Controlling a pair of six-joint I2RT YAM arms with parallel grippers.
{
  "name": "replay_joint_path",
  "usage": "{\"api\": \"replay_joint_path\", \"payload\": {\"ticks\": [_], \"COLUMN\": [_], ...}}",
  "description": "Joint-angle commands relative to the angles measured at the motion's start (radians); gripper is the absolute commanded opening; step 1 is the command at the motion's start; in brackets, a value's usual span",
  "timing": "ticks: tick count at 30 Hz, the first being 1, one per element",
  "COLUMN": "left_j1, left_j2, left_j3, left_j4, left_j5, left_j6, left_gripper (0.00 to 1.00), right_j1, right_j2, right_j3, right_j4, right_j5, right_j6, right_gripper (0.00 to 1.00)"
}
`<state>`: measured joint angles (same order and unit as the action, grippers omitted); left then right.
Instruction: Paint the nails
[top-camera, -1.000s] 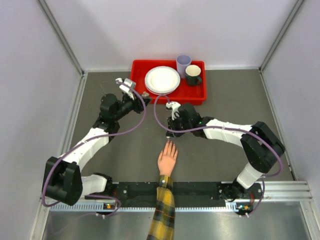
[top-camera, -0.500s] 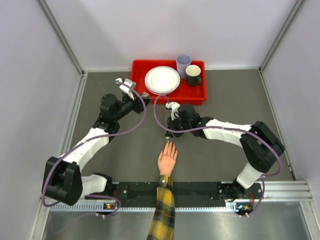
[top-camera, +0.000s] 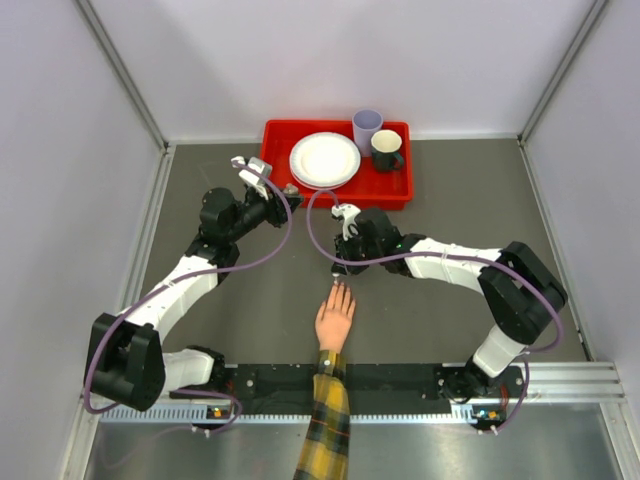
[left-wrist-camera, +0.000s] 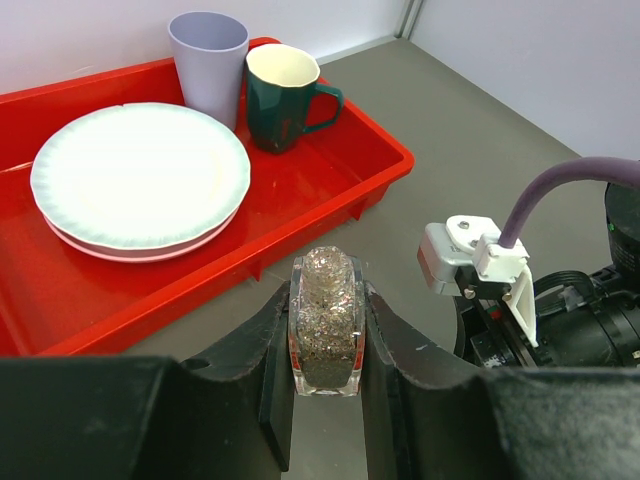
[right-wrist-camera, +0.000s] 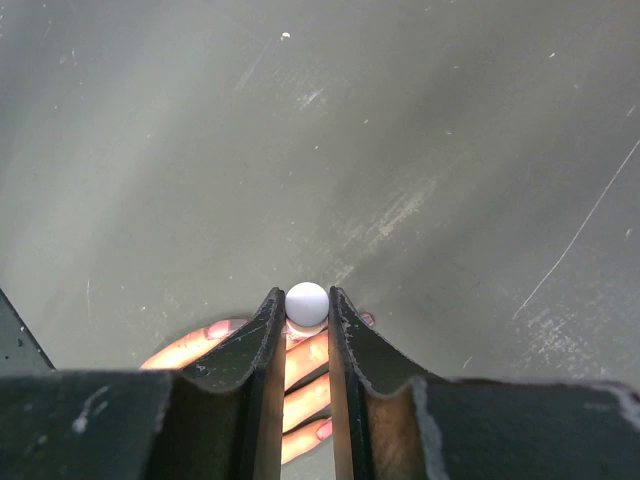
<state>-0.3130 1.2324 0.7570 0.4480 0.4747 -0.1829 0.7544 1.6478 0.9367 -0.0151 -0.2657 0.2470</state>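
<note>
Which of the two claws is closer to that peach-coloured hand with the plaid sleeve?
Right. The right gripper hangs over the peach hand at its fingertips, pinching a white round cap. The left gripper is farther off by the red plastic tray, clamping a glitter bottle.

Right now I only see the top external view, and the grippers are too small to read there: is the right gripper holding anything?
Observer: Yes, the right gripper is shut on a white round cap.
Operator: What's below it?
Observer: The hand; it shows just past the cap, with pink nails.
Operator: And the left?
Observer: The left gripper is shut on a clear bottle of glitter.
</note>
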Motion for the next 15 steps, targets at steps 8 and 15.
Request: {"api": "replay_joint_path", "payload": {"ticks": [8, 15], "left_j1": [0.005, 0.005], "left_j2": [-0.030, -0.033], "left_j3": [-0.004, -0.004], "left_j4": [0.047, 0.043], "left_j5": [0.002, 0.001], "left_j6": [0.011, 0.014], "left_gripper": [0.00, 0.00], "right_j1": [-0.003, -0.004], "right_j2": [0.018, 0.017], "right_j3": [0.001, -0.009], "right_j4": [0.035, 0.035], "right_j5": [-0.006, -0.004], "right_j6": [-0.005, 0.000], "right_gripper": [0.00, 0.00]}}
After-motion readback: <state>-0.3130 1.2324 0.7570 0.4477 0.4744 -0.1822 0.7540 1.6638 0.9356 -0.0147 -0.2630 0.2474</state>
